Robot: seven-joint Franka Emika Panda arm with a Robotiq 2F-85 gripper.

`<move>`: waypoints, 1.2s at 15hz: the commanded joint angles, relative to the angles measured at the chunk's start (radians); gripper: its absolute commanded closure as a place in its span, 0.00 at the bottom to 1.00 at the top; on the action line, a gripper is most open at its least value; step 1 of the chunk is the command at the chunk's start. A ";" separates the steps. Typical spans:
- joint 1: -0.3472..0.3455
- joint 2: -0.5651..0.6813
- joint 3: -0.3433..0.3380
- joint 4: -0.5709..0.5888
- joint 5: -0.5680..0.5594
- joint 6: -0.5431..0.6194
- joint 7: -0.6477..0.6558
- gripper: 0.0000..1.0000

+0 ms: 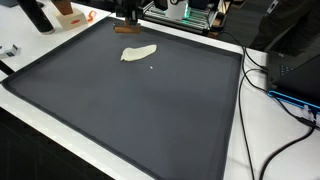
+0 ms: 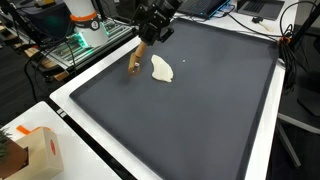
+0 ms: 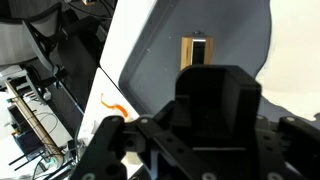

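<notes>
One thing on the mat: a flat cream piece (image 2: 162, 69) lies near one long edge, and the gripper holds up a small wooden block just beside it.
Wooden block: brown, straight-sided and oblong. The wrist view shows a dark rectangular patch (image 3: 197, 52) near its upper end. In an exterior view it leans, with its lower end above the mat and its upper end at the gripper.
Cream piece: pale, thin and matte, with a rounded, uneven outline (image 1: 138, 53). It lies flat on the mat. It does not touch the block.
Gripper: black and angular (image 2: 150, 35), it hangs right over the block's upper end in both exterior views. Its fingers are lost in the dark body, so how far they stand apart cannot be told, but they clasp the block.
Mat: dark grey, smooth and rectangular (image 1: 150, 110), with a slightly raised border and rounded corners.
Table: white and hard, it shows as a narrow strip (image 2: 75, 125) around the mat.
Edges: block and cream piece are close to the mat's border on the gripper's side.
Open room: most of the mat spreads out away from the gripper.
Surroundings: a cardboard box (image 2: 40, 150) stands off one corner, and black cables (image 1: 265, 80) trail past the opposite side.
</notes>
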 commanded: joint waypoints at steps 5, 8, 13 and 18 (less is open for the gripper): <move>0.038 0.037 -0.005 0.050 -0.038 -0.040 -0.059 0.79; 0.045 0.055 -0.007 0.066 -0.045 -0.044 -0.077 0.79; 0.053 0.080 -0.009 0.086 -0.048 -0.046 -0.115 0.79; 0.056 0.093 -0.010 0.093 -0.053 -0.042 -0.197 0.79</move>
